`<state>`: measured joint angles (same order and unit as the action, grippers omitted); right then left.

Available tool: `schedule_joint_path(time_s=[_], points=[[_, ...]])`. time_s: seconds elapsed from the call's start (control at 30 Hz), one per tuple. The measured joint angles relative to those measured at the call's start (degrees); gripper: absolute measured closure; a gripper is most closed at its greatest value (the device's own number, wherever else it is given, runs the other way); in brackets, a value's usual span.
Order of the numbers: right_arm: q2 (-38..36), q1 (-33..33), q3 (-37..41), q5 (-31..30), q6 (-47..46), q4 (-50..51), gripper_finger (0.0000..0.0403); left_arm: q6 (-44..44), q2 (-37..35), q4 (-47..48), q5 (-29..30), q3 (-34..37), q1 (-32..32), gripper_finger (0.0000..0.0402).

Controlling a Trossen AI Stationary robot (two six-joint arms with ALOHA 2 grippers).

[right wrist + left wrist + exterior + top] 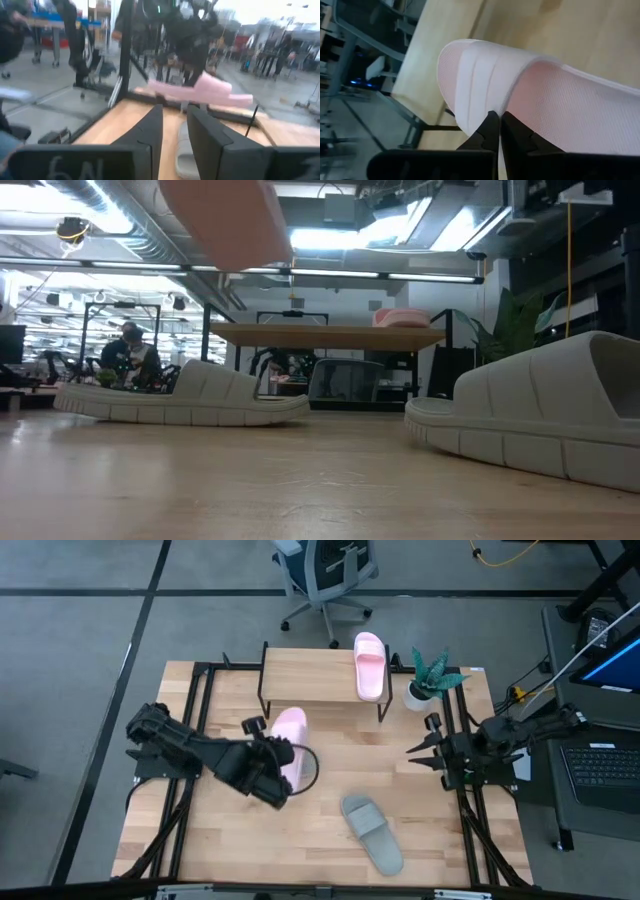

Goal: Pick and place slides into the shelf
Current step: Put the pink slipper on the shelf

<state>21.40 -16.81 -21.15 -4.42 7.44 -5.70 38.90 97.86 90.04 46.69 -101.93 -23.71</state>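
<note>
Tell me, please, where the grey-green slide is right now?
In the high view the grey-green slide lies on the table's near centre-right, apart from the pink slide that the left gripper holds.

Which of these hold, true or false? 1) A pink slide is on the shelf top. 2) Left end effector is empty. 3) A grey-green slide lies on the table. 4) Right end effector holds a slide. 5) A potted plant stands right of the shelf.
1) True: one pink slide lies on the shelf top, at its right end.
2) False: the left end effector is shut on the second pink slide, held off the table.
3) True: a grey-green slide lies on the table.
4) False: the right end effector is open and empty.
5) True: potted plant.
</note>
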Motion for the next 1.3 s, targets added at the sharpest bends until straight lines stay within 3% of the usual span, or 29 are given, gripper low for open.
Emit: schedule_joint_path(time_s=[0.27, 0.67, 1.03, 1.3], points=[[-7.15, -0.01, 5.0, 0.87, -2.57, 4.46, 0.0312, -8.95, 0.02, -1.98, 0.74, -0.46, 7.05, 0.0401], [-7.79, 0.01, 7.3, 1.11, -0.96, 7.27, 0.0312, -33.64, 0.04, -18.79, -4.86, -8.73, 19.74, 0.0401], [-7.79, 0.01, 7.29, 1.11, -0.87, 7.73, 0.0312, -40.95, 0.52, -24.51, -8.28, -9.07, 28.92, 0.0401], [-7.79, 0.01, 7.28, 1.04, 4.96, 5.39, 0.0312, -43.94, 0.52, -29.17, -8.96, -9.07, 33.9, 0.0401]])
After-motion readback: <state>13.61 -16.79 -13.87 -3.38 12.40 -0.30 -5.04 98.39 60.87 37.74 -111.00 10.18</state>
